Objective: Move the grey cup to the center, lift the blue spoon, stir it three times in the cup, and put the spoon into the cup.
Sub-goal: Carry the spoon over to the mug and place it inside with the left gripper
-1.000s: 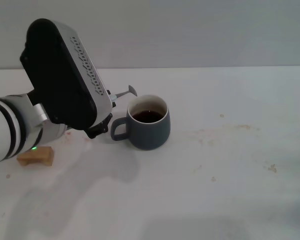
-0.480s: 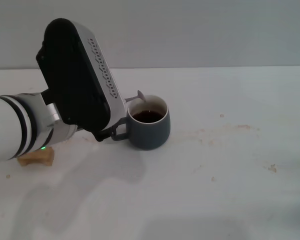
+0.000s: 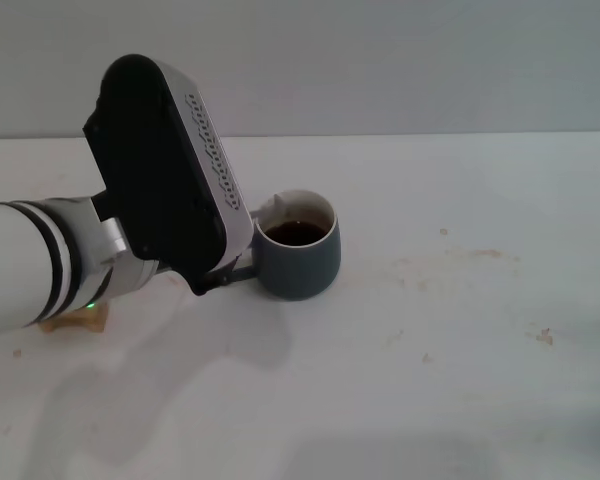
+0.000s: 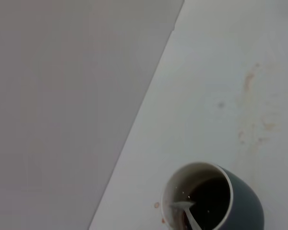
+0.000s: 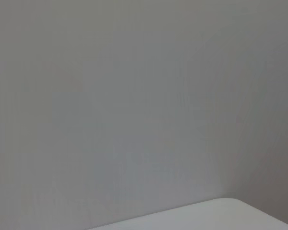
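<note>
The grey cup (image 3: 302, 262) stands on the white table near the middle, with its handle toward my left arm and dark liquid inside. The blue spoon's metal tip (image 3: 271, 206) dips over the cup's far-left rim. Its pale handle is hidden behind my arm's black housing. In the left wrist view the spoon's bowl (image 4: 182, 207) sits against the white inner wall of the cup (image 4: 247, 203), at the liquid's edge. My left gripper (image 3: 242, 243) hangs just left of the cup over its handle, holding the spoon. The right gripper is out of view.
A tan block (image 3: 75, 318) lies on the table under my left forearm. Faint brown stains (image 3: 480, 253) mark the table right of the cup. The right wrist view shows only the grey wall and a table corner (image 5: 221, 213).
My left arm moved right and slightly down toward the cup. The spoon's tip went from left of and above the rim into the cup. The cup stayed put.
</note>
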Available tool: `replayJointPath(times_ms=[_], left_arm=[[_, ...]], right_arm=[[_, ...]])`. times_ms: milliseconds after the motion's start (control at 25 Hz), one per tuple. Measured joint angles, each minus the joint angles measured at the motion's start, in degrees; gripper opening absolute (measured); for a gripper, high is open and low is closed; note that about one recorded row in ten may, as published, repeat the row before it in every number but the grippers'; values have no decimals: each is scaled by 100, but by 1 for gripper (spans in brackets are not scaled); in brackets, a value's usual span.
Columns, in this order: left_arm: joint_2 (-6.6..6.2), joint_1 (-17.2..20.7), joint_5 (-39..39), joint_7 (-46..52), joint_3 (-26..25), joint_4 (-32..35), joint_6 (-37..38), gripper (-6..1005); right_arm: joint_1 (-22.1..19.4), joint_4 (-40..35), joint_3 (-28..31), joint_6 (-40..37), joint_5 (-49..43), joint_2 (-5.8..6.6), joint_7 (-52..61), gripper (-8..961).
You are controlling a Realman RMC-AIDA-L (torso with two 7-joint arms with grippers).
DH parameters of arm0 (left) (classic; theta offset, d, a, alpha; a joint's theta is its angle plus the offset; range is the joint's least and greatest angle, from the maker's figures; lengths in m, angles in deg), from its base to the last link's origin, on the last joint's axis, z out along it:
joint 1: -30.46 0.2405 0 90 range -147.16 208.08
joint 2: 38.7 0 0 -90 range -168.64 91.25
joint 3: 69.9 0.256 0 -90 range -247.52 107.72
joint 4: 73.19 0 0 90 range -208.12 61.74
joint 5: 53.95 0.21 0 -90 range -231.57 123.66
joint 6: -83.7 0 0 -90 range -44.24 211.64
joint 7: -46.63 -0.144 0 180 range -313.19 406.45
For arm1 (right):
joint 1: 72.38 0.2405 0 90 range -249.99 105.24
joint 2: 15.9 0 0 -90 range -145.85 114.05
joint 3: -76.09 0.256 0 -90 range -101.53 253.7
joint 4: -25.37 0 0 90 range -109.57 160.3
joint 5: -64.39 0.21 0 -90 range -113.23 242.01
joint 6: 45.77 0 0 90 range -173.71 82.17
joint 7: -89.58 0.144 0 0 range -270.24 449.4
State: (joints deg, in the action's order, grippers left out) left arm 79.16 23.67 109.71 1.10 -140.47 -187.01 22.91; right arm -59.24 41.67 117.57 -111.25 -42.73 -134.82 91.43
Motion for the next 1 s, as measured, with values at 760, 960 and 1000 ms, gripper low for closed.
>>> replayJointPath(times_ms=[760,960,1000], left_arm=[[0,-353,-9,-217,30,565,-31,178],[0,-462,-9,-219,15,725,-31,178],[0,-474,-10,-219,14,741,-31,178]], right_arm=[[-17,71,-49,0,-1,-14,0,-2],[-24,75,-53,0,-1,-8,0,-2],[-24,75,-53,0,-3,-8,0,-2]])
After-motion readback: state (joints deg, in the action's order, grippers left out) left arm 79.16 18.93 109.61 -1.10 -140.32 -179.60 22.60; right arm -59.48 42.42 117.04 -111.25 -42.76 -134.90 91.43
